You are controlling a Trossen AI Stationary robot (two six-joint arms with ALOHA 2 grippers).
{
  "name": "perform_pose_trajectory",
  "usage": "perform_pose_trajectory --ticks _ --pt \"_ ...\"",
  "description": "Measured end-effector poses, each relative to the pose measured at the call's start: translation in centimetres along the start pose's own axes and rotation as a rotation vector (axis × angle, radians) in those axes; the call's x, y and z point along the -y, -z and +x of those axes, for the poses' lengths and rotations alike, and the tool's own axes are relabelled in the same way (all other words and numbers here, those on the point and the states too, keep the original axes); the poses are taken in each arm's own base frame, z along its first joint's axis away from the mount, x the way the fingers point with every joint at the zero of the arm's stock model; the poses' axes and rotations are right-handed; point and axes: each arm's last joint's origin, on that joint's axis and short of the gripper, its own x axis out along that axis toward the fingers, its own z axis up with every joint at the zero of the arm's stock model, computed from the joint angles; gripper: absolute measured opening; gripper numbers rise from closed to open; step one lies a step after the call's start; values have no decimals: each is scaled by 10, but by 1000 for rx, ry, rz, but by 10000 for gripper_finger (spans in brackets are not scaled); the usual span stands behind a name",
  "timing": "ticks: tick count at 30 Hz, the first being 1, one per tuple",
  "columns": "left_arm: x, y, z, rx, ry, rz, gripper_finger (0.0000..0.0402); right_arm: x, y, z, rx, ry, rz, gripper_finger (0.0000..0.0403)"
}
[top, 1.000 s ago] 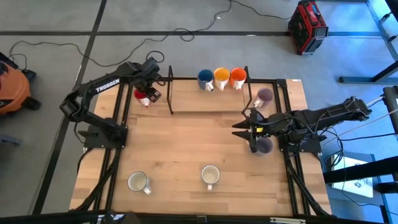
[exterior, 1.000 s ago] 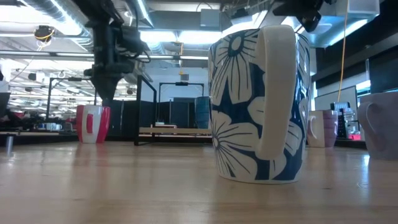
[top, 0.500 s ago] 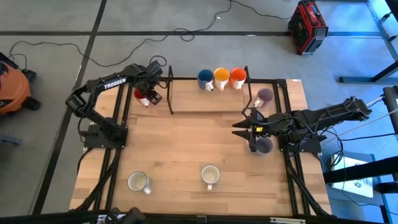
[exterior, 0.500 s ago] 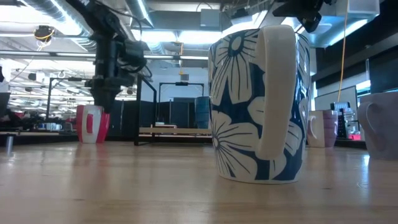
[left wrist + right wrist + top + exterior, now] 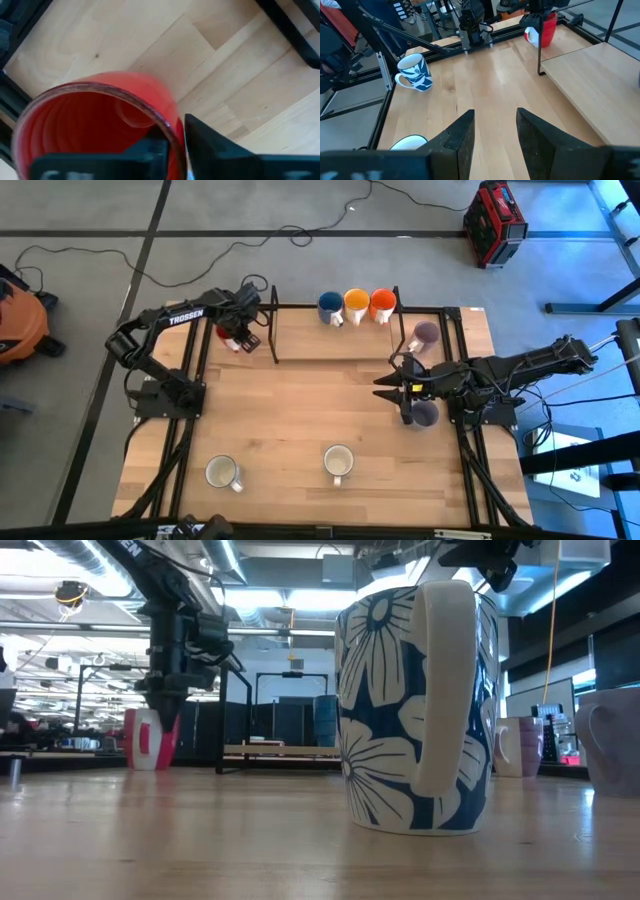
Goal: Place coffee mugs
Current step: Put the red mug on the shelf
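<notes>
A red mug [image 5: 230, 332] with a white handle stands upright on the table's far left part, and it also shows in the low view [image 5: 146, 740]. My left gripper [image 5: 172, 135] points down onto its rim and is shut on its wall. Blue [image 5: 330, 307], yellow-orange [image 5: 357, 305] and orange [image 5: 382, 304] mugs stand in a row at the far edge. Two dull purple mugs [image 5: 427, 333] [image 5: 425, 416] stand at the right. Two white mugs [image 5: 222, 472] [image 5: 338, 463] stand near the front edge. My right gripper [image 5: 492, 125] hangs open over the right middle with nothing between its fingers. My left gripper pinches the red mug's wall at the rim [image 5: 167, 120], with one finger inside [image 5: 150, 147] the mug and the other outside [image 5: 205, 137]. The fingers come from above, pointing down. The mug stands upright with its base on the table.
A raised wooden shelf [image 5: 330, 340] on black posts spans the far middle, close to the right of the red mug. The flowered white mug [image 5: 415, 710] fills the low view. Bare wood lies across the table's middle [image 5: 300, 410].
My left gripper has come down over the red mug, and one of its fingers now reaches into the mug's mouth. The mug has stayed where it was.
</notes>
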Motion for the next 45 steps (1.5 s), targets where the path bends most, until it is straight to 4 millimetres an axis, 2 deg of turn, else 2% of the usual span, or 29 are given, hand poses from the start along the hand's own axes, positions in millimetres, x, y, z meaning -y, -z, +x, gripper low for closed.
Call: perform_pose_trajectory --ticks 3,9,13,23,31,36,40,45 --pt "0 -1 0 9 1 4 14 0 0 0 0 1 0 133" --pt "0 0 -1 -5 -4 14 17 0 0 0 0 1 0 133" --pt "2 -3 -15 5 -24 29 14 0 0 0 -1 -2 -1 133" --pt "3 -11 -92 166 -84 26 14 0 0 0 -4 -8 -11 133" --pt "12 -22 -176 403 -99 49 14 0 1 0 -8 -7 -13 133" --pt "21 -22 -220 563 -69 73 14 0 1 0 -10 -6 -13 133" --pt "32 -27 -241 651 -39 103 14 0 1 0 -10 -6 -14 133" --pt "57 -49 -249 679 2 166 14 0 1 0 -10 -6 -14 133"
